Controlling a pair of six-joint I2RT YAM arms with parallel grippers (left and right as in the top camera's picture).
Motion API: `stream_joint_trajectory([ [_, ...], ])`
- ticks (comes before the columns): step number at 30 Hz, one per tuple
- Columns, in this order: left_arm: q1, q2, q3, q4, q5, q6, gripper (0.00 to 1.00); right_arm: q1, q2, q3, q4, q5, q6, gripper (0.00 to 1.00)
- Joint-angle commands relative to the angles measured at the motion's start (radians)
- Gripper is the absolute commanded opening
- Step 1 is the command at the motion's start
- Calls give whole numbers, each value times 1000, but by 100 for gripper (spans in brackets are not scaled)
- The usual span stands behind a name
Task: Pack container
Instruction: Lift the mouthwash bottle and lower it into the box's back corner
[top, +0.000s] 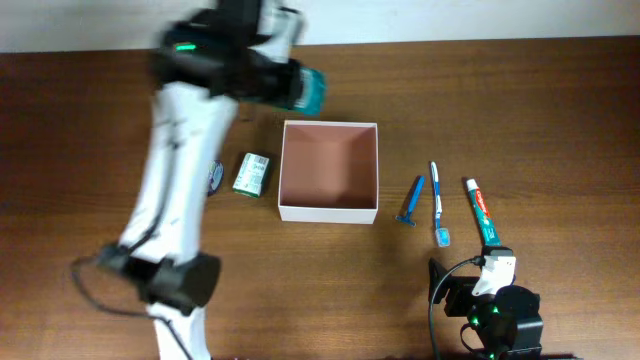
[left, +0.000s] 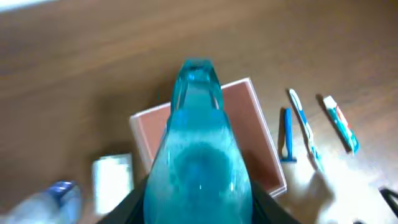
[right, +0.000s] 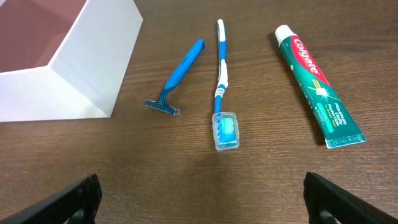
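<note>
The container (top: 329, 206), a square white box with a reddish-brown inside, sits mid-table and looks empty; it also shows in the left wrist view (left: 261, 140) and the right wrist view (right: 81, 74). My left gripper (top: 285, 82) is raised behind its far left corner, shut on a teal translucent bottle (left: 198, 162), seen in the overhead view (top: 305, 90). My right gripper (right: 202, 205) is open and empty, low near the front edge. A blue razor (right: 176, 76), a toothbrush (right: 222, 93) and a toothpaste tube (right: 318, 84) lie ahead of it.
A small green-and-white carton (top: 252, 173) lies left of the container, with a white-topped blue bottle (top: 214, 177) beside it, partly hidden by my left arm. The razor (top: 411, 202), toothbrush (top: 438, 203) and toothpaste (top: 482, 213) lie right of the container.
</note>
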Motion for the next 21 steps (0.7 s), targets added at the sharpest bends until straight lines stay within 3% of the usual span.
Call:
stream_joint_trajectory([
  [1,-75,87,-94,90,14,-70,8,-6,-6,-5,3,-2,8,99],
  [9,-174,248,-101,87,-121,-103,8,-6,-6,-5,2,-3,8,99],
  [13,-208,284,-101,144,-121,-103,17,-6,-6,-5,3,-2,8,99],
  [21,-244,288,-98,148,-170,-103,69,-6,-6,-5,3,-2,8,99],
])
